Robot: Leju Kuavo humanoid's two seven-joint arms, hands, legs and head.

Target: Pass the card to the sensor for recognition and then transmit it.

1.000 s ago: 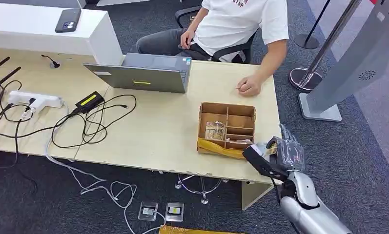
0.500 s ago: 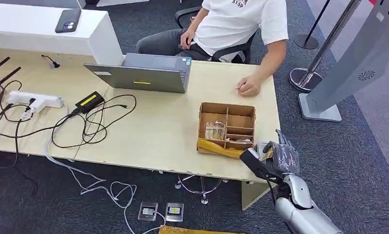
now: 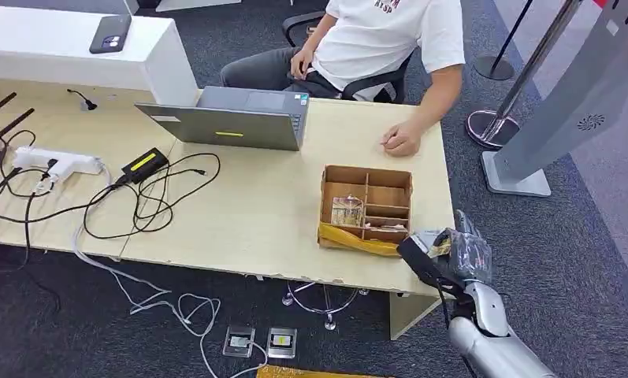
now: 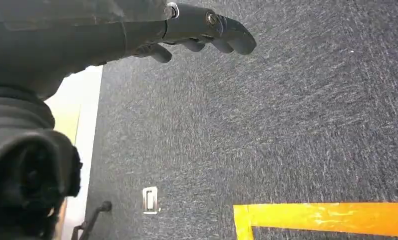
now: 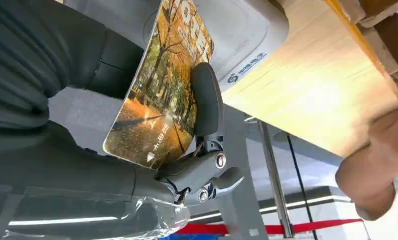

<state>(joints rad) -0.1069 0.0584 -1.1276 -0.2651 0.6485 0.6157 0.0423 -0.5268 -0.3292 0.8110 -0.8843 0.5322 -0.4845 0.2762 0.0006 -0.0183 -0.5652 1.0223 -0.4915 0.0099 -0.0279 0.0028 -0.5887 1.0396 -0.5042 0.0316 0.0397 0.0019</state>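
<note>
holding card [image 5: 159, 100] (right hand [image 3: 460, 252])

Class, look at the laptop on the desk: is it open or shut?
Open. In the head view the laptop has its lid raised, its back toward the camera, with the keyboard deck visible behind it, facing the seated person.

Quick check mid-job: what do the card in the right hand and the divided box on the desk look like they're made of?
Card: probably glossy plastic or laminate; it stays flat and stiff in the right hand, with a full-colour autumn print and slight sheen.
Divided box: likely corrugated cardboard, matte brown, with thin slotted partitions and raw edges.
</note>
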